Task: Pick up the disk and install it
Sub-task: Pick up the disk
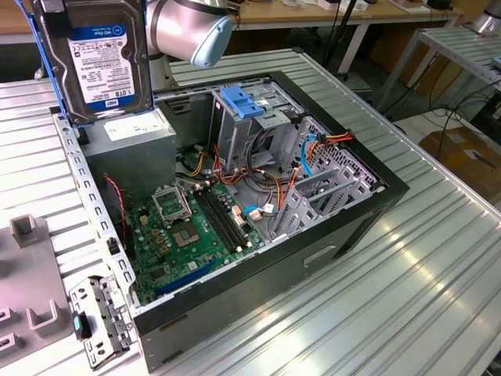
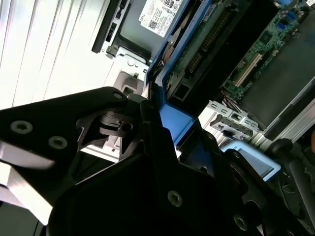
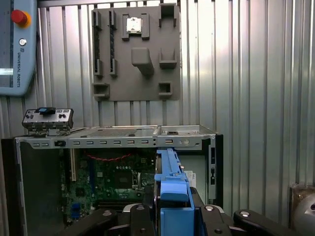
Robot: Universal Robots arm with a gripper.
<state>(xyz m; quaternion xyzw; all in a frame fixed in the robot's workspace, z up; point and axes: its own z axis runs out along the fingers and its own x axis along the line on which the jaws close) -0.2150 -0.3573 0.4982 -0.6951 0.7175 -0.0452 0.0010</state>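
A ribbed metal desk (image 1: 423, 258) carries an open computer case (image 1: 344, 227), lying on its side with the board (image 1: 188, 227) facing up. The disk (image 1: 102, 63) hangs in the air above the grey power supply (image 1: 129, 133), over the case's corner at the exterior view's left. It is roughly upright, with its label toward that camera. In the first wrist view it shows edge-on, and the hand (image 3: 172, 214) is clamped on it with a black finger pressed to each side. In the second wrist view the fingers (image 2: 152, 142) sit tight against the blue carrier (image 2: 174, 125).

The disk looks stiff and dense for its size, so it should neither sag nor swing in the grip. Its flat metal faces are probably slick, and the thin plastic carrier may flex if squeezed alone. A hold across the solid body near one end seems soundest. The circuit side looks the most easily hurt, and the disk as a whole would likely not forgive a knock.

There is open air all around the disk. Lower down, the case's sheet-metal rim (image 1: 78, 172) runs just beneath it. The cage (image 1: 235, 141) with its blue latch (image 1: 243, 102) stands mid-case. Loose cables (image 1: 270, 188) crowd around the cage, so the room there is tight.
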